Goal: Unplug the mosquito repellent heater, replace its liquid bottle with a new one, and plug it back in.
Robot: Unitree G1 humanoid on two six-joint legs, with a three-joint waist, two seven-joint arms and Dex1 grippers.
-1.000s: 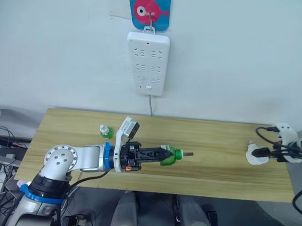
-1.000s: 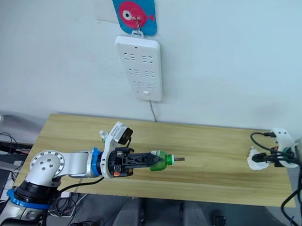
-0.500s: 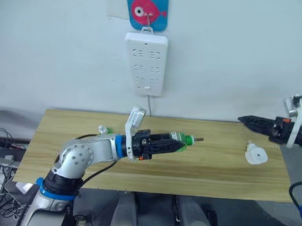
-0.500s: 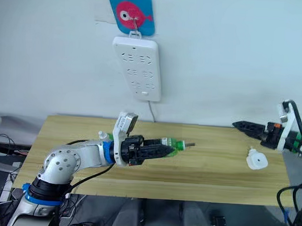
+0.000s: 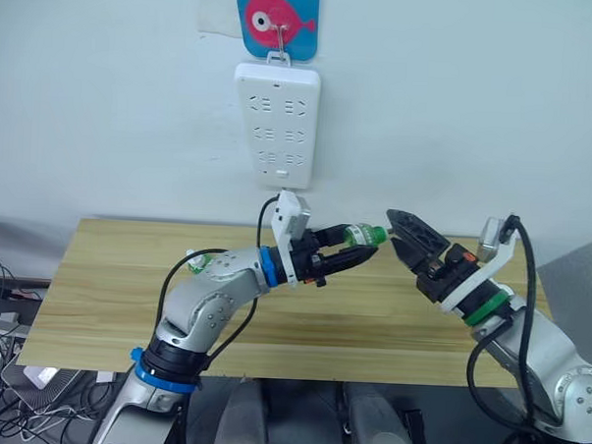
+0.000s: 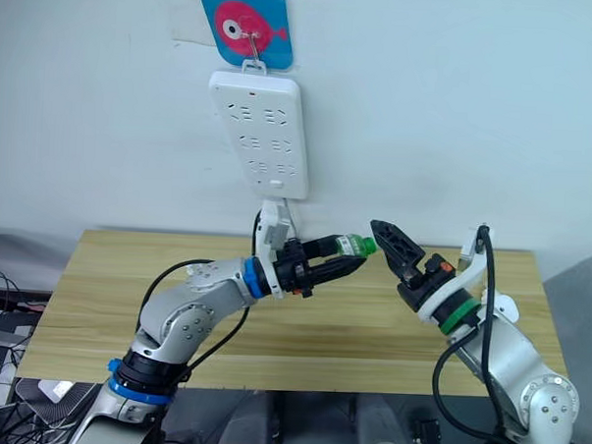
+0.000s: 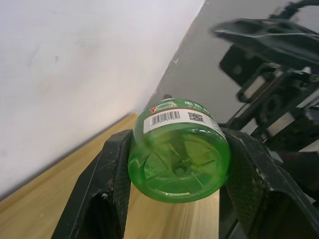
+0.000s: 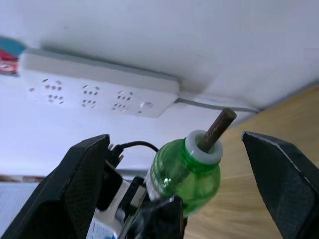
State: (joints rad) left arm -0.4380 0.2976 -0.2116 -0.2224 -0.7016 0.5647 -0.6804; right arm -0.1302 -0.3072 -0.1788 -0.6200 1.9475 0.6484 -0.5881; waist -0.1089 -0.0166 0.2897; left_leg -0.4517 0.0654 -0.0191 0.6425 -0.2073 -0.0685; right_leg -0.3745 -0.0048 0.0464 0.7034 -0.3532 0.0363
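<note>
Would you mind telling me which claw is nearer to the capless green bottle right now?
Left. The left claw is clamped on the capless green bottle, held above the table. The right claw is open just beyond its wick end, not touching.

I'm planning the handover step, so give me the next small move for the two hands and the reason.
Probably bring the right hand forward so its open fingers close around the neck end of the capless green bottle. The left hand holds that bottle by its body, lifted above the table, with the wick pointing toward the right hand, which is apart from it.
</note>
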